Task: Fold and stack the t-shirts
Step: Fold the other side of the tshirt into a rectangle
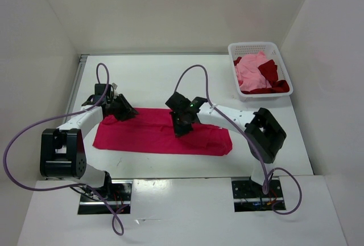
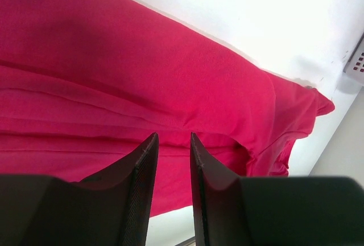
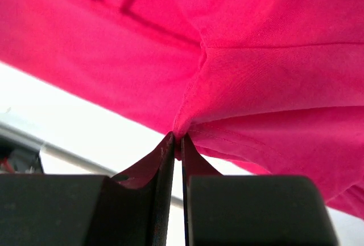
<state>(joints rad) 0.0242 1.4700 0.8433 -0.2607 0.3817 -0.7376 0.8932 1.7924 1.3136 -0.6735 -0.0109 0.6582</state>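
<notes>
A bright crimson-pink t-shirt (image 1: 159,135) lies as a long band across the middle of the table. My right gripper (image 1: 181,127) is over its middle. In the right wrist view the right gripper (image 3: 177,136) is shut on a pinched-up ridge of the crimson-pink t-shirt (image 3: 256,41). My left gripper (image 1: 126,111) is at the band's upper left end. In the left wrist view the left gripper (image 2: 173,135) is open, with a narrow gap between its fingers, just above the crimson-pink t-shirt (image 2: 142,75). A pale pink t-shirt (image 1: 250,70) and a dark red t-shirt (image 1: 272,81) lie crumpled in the basket.
The white lattice basket (image 1: 259,45) stands at the back right corner, against the right wall. White walls close in the table on the left, back and right. Both arm bases sit at the near edge.
</notes>
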